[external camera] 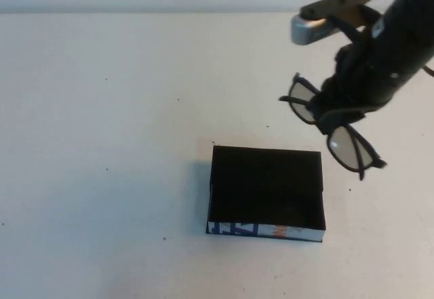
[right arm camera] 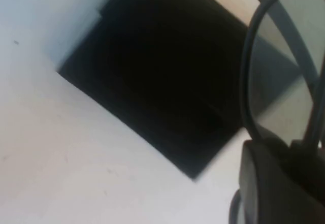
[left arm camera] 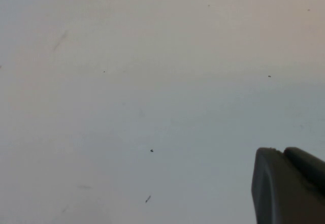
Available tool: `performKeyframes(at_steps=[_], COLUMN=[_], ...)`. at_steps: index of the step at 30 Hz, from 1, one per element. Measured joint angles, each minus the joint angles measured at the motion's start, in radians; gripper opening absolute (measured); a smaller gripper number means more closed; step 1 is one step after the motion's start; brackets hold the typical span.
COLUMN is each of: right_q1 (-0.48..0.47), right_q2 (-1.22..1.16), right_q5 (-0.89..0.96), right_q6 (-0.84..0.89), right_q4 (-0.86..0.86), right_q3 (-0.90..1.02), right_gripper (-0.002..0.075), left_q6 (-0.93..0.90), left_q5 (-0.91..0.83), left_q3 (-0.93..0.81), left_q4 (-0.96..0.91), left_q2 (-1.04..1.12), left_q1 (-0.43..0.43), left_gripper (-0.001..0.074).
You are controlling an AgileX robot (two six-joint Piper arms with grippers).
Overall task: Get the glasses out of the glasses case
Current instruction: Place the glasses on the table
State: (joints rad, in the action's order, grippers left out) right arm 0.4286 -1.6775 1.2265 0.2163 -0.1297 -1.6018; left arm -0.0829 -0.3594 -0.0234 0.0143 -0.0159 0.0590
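The glasses case (external camera: 266,190) is a shallow open black box with a white printed front edge, lying on the table right of centre; its black inside shows nothing in it. It also shows in the right wrist view (right arm camera: 162,76). My right gripper (external camera: 331,112) is shut on the bridge of the black glasses (external camera: 351,150) and holds them in the air above and behind the case's far right corner. One lens fills the edge of the right wrist view (right arm camera: 284,71). My left gripper (left arm camera: 289,183) is outside the high view; it hangs over bare table, fingers together.
The white table (external camera: 102,143) spreads to the left of and in front of the case. The right arm and its wrist camera (external camera: 319,21) hang over the far right of the table.
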Motion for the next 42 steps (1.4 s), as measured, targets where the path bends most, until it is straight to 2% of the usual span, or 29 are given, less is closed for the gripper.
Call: performKeyframes(at_steps=[7,12,21,36,39,42], right_q1=[-0.212,-0.31,-0.317,-0.318,-0.318,-0.318], right_q2=[0.168,0.2,0.126,-0.002,-0.002,-0.002], right_q5=[-0.005,-0.152,-0.398,-0.456,-0.459,-0.45], right_q6=[-0.038,-0.116,-0.124,-0.077,-0.073,-0.071], right_q4=[-0.02,-0.073,-0.137,-0.149,-0.151,-0.151], right_q3=[0.306,0.472,0.67,0.684,0.68,0.668], right_gripper=[0.0063,0.0062,0.0062,0.0069,0.0122,0.024], left_q6=[0.0,0.0,0.0,0.0,0.0,0.0], left_q5=[0.0,0.0,0.0,0.0,0.0,0.0], left_q3=[0.0,0.0,0.0,0.0,0.0,0.0], left_q4=[0.0,0.0,0.0,0.0,0.0,0.0], left_q2=[0.0,0.0,0.0,0.0,0.0,0.0], left_q1=[0.0,0.0,0.0,0.0,0.0,0.0], left_gripper=[-0.0004,-0.0004,-0.0004,-0.0004,-0.0004,-0.0004])
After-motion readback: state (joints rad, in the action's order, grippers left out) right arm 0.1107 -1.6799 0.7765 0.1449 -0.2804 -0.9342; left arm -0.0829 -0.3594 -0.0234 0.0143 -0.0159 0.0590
